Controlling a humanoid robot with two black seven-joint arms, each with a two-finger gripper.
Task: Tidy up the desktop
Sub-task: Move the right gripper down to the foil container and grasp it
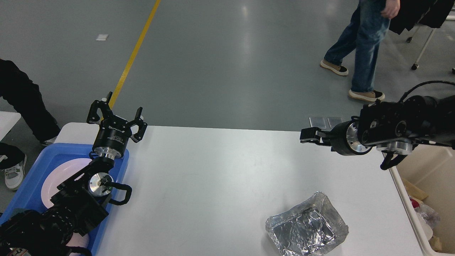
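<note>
Left gripper [116, 113] raised, jaws spread wide, right gripper [308, 135] pointing left, jaws' state unclear

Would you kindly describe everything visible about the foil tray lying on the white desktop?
The foil tray is a crumpled, shiny silver container, seemingly thin aluminium, roughly rectangular with a raised, dented rim and a wrinkled, empty-looking floor. It rests open side up, skewed to the desktop edges, at the near right, its lower edge cut off by the picture. Only the desktop touches it.
</note>
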